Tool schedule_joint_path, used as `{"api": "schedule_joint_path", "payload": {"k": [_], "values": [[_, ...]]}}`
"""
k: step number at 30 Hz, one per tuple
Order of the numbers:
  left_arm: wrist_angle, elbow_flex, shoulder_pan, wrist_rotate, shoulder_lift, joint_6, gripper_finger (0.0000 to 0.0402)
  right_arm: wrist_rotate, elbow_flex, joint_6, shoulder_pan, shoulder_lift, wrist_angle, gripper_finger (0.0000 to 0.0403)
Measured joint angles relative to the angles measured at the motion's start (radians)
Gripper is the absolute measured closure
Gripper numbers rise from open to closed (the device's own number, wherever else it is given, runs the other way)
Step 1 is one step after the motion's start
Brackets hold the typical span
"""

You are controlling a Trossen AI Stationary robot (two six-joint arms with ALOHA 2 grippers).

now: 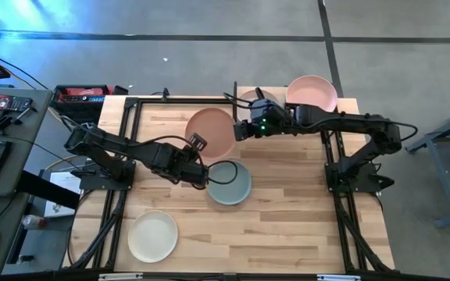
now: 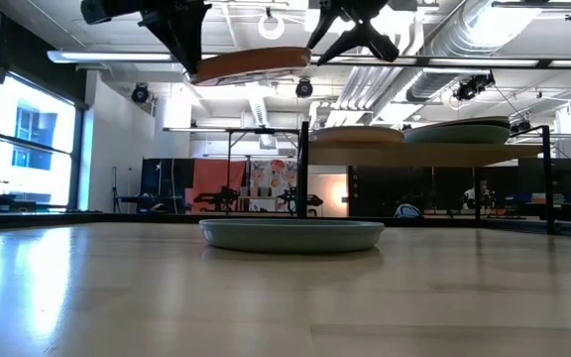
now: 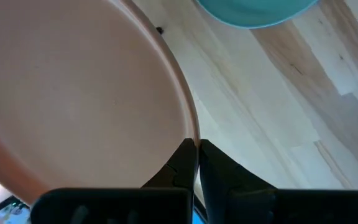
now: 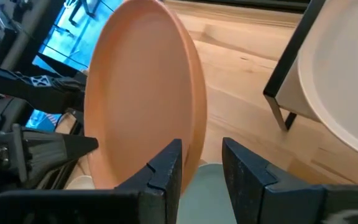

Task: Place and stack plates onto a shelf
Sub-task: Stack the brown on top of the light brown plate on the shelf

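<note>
A pink/peach plate (image 1: 212, 129) (image 2: 251, 63) is lifted above the table, roughly level. My left gripper (image 1: 200, 158) (image 3: 196, 152) is shut on its rim. My right gripper (image 1: 241, 129) (image 4: 201, 165) is open at the plate's opposite, right side, a finger on either side of the rim (image 4: 196, 146); whether they touch it, I cannot tell. The shelf (image 1: 348, 103) (image 2: 404, 155) stands at the far right, and a beige plate (image 1: 250, 100) and a pink plate (image 1: 312, 92) rest flat on it. A blue-green plate (image 1: 229, 183) (image 2: 290, 235) lies on the table. My left gripper pinches the pink plate's rim (image 3: 191, 134) between its two fingers, one on the upper face and one underneath. It comes from the table's left and near side. The plate is lifted clear of the table and sits close to level.
A cream-white plate (image 1: 153, 236) lies near the table's near left corner. The shelf's black frame post (image 4: 288, 68) stands close to my right gripper. Bare slatted tabletop (image 1: 287, 226) lies toward the near right.
</note>
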Motion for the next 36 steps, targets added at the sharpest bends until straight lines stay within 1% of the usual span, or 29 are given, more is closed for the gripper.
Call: {"api": "schedule_joint_path", "payload": {"k": [8, 11, 13, 17, 18, 21, 24, 30, 32, 36], "values": [[0.068, 0.000, 0.002, -0.012, 0.000, 0.044, 0.0401, -0.018, 0.000, 0.000, 0.000, 0.008, -0.001, 0.0307], [0.082, 0.000, 0.002, -0.012, 0.000, 0.044, 0.0401, -0.018, 0.000, 0.000, 0.000, 0.007, -0.003, 0.0315], [0.082, 0.000, 0.002, -0.012, 0.000, 0.044, 0.0401, -0.021, 0.000, 0.000, 0.000, 0.007, -0.003, 0.0332], [0.088, 0.000, 0.001, -0.008, 0.000, 0.045, 0.0401, -0.025, 0.000, 0.001, -0.001, 0.007, -0.004, 0.0389], [0.093, 0.000, 0.001, -0.005, 0.000, 0.044, 0.0400, -0.024, 0.000, 0.001, -0.001, 0.007, -0.004, 0.0394], [0.104, 0.000, 0.001, 0.016, 0.000, 0.045, 0.0393, -0.028, 0.000, 0.023, 0.000, 0.007, -0.009, 0.0389], [0.108, 0.000, 0.002, 0.022, -0.001, 0.044, 0.0386, -0.037, 0.000, 0.026, 0.000, 0.007, -0.020, 0.0398], [0.114, 0.000, 0.029, 0.043, -0.001, 0.032, 0.0371, -0.040, 0.000, 0.053, 0.000, 0.007, -0.047, 0.0400], [0.115, 0.000, 0.037, 0.065, -0.001, 0.015, 0.0362, -0.041, 0.000, 0.056, 0.000, 0.007, -0.050, 0.0400], [0.133, 0.000, 0.053, 0.144, -0.001, -0.036, 0.0337, -0.040, 0.000, 0.070, 0.000, 0.007, -0.060, 0.0401]]}}
